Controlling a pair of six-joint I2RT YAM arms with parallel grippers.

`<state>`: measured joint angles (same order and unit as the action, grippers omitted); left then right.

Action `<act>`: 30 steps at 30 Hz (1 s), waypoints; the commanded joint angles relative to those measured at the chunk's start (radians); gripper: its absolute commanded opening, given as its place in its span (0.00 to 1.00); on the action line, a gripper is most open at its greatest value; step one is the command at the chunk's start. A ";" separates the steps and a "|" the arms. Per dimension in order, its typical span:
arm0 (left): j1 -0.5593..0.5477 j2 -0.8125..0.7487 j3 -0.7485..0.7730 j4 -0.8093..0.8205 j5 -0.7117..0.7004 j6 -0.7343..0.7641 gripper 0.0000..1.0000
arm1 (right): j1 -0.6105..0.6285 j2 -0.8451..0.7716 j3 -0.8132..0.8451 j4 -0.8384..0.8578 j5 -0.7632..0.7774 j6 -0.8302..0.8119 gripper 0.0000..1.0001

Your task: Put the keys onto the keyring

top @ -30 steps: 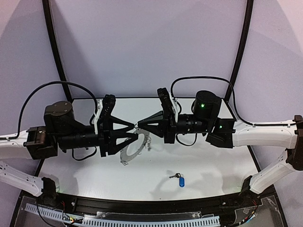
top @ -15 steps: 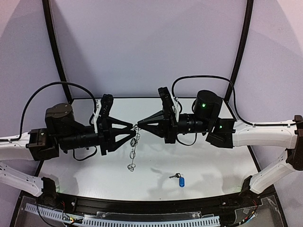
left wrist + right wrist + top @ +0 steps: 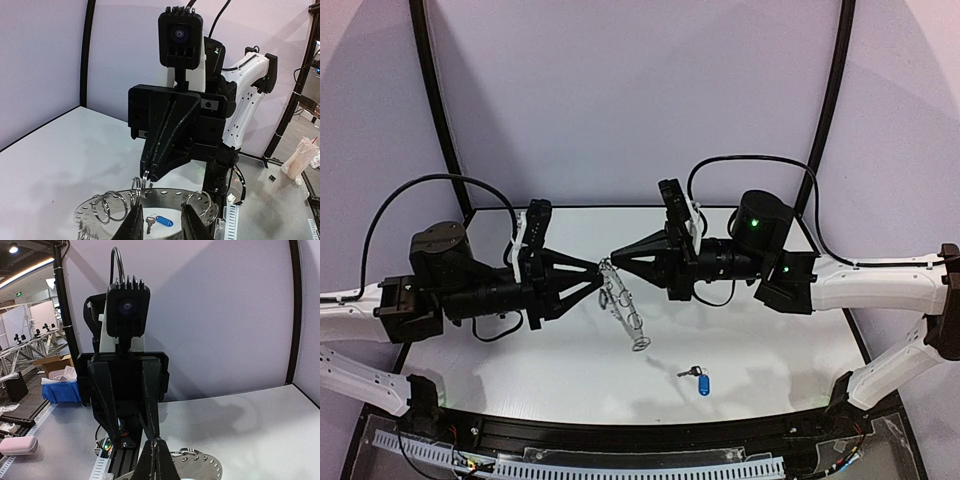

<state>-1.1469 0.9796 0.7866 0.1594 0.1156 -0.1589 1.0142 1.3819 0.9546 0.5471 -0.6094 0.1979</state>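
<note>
The key with the blue tag (image 3: 698, 380) lies alone on the white worktop (image 3: 790, 340) near the arms' bases, well apart from everything else. Further in, the overhead view has the two arms meeting tip to tip over the middle of the worktop. The keyring (image 3: 623, 305) hangs between them, seen edge-on and slanting down toward the right. The left wrist view shows what that angle hides. The left tool (image 3: 161, 209) has its fingers part-way apart, and the ring's flat face and wire loops (image 3: 112, 205) sit just beyond them. The tagged key shows through the ring's hole; whether those fingers touch the rim I cannot tell. Past the ring, the right tool (image 3: 146, 175) is pinched fully closed on one wire loop at the rim. The right wrist view shows the same closed tips but only a slice of ring, with the left tool's black body filling the middle. A blue bin (image 3: 60, 390) stands off the worktop behind.
</note>
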 commanded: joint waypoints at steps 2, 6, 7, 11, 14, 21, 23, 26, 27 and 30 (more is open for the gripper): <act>0.009 0.005 -0.025 0.040 0.036 -0.015 0.28 | -0.003 -0.011 -0.006 0.069 -0.010 0.021 0.00; 0.009 0.013 -0.020 0.036 0.013 -0.020 0.27 | -0.002 -0.008 -0.006 0.076 -0.028 0.025 0.00; 0.009 0.015 -0.020 0.037 0.003 -0.023 0.27 | 0.000 -0.007 -0.008 0.078 -0.033 0.024 0.00; 0.008 0.020 -0.021 0.050 -0.025 -0.023 0.26 | 0.002 -0.004 -0.012 0.090 -0.054 0.033 0.00; 0.009 0.025 -0.024 0.065 -0.042 -0.022 0.23 | 0.008 0.001 -0.012 0.100 -0.068 0.037 0.00; 0.008 0.039 -0.027 0.102 -0.029 -0.017 0.17 | 0.011 0.010 -0.005 0.096 -0.052 0.037 0.00; 0.009 0.037 -0.031 0.108 -0.020 -0.016 0.17 | 0.011 0.013 -0.005 0.089 -0.037 0.032 0.00; 0.009 0.032 -0.035 0.116 -0.003 -0.014 0.17 | 0.011 0.014 -0.006 0.085 -0.023 0.028 0.00; 0.009 0.031 -0.039 0.120 0.003 -0.013 0.17 | 0.011 0.014 -0.005 0.084 -0.022 0.026 0.00; 0.009 0.027 -0.042 0.135 0.004 -0.012 0.17 | 0.011 0.012 -0.005 0.086 -0.028 0.023 0.00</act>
<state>-1.1423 1.0199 0.7628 0.2554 0.0997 -0.1764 1.0187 1.3917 0.9508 0.5897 -0.6463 0.2226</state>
